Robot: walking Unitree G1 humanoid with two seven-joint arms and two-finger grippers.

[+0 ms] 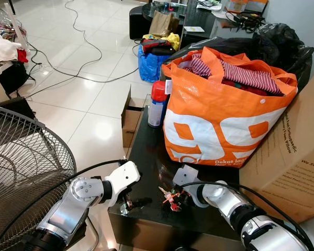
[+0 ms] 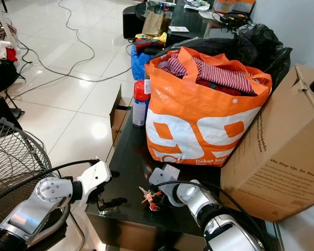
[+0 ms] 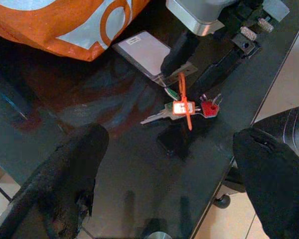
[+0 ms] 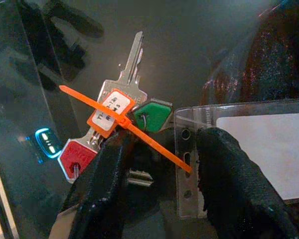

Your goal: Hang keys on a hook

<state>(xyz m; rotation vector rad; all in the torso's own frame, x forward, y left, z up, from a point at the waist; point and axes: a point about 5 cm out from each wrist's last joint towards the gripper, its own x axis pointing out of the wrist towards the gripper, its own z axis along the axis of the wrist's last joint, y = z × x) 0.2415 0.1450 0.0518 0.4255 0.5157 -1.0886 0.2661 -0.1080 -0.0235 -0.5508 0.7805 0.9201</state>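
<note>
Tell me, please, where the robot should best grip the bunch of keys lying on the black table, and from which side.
Probably grip the key heads where the orange tie bunches them, coming from above: the keys lie flat on the black table.

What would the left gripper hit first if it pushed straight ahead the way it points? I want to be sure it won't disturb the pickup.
Probably the keys on the black table, which lie straight ahead between the open left gripper's fingers; the right gripper is just beyond them. Depth is uncertain.

Silver keys (image 4: 120, 94) with red and green heads, orange tag; glossy black desk (image 1: 146, 151); orange-and-white bag (image 1: 220, 125) of red-striped cloth.
</note>
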